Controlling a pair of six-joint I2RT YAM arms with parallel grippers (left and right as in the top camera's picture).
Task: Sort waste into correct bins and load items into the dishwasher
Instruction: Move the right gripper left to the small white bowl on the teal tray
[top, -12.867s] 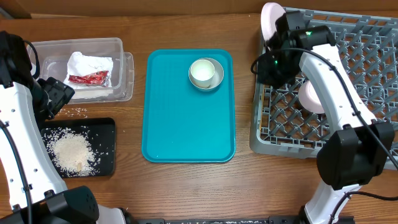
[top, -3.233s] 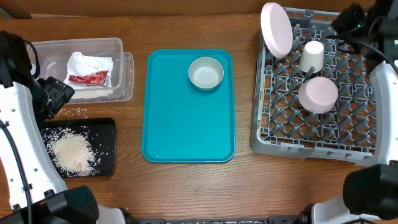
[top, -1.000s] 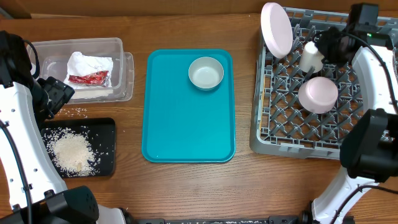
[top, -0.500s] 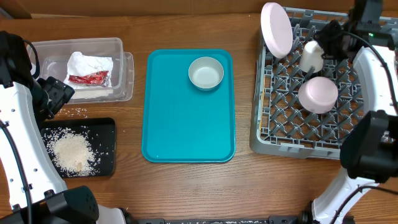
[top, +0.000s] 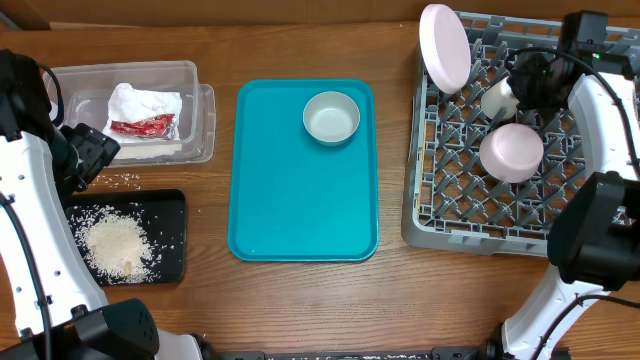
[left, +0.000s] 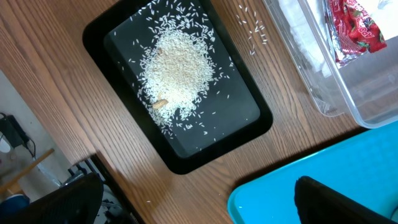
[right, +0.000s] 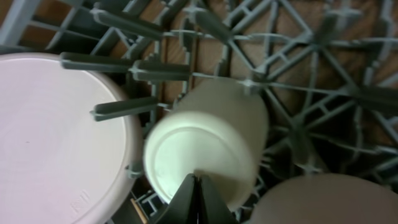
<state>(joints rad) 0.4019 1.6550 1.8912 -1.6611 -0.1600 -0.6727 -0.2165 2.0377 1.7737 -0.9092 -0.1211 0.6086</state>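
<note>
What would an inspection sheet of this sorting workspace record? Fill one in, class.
Surface: wooden table; loose rice grains beside the black tray.
Job's things: clear tub holds napkin and red wrapper; black tray holds rice pile; dish rack holds plate, cup, upturned bowl; grey-green bowl on teal tray; chopsticks: nothing seen.
Clutter: nothing seen.
Grippers: left gripper open, empty; right gripper shut, tips at the cup.
Cables: black cable along left arm.
Surroundings: brown board along the table's far edge.
</note>
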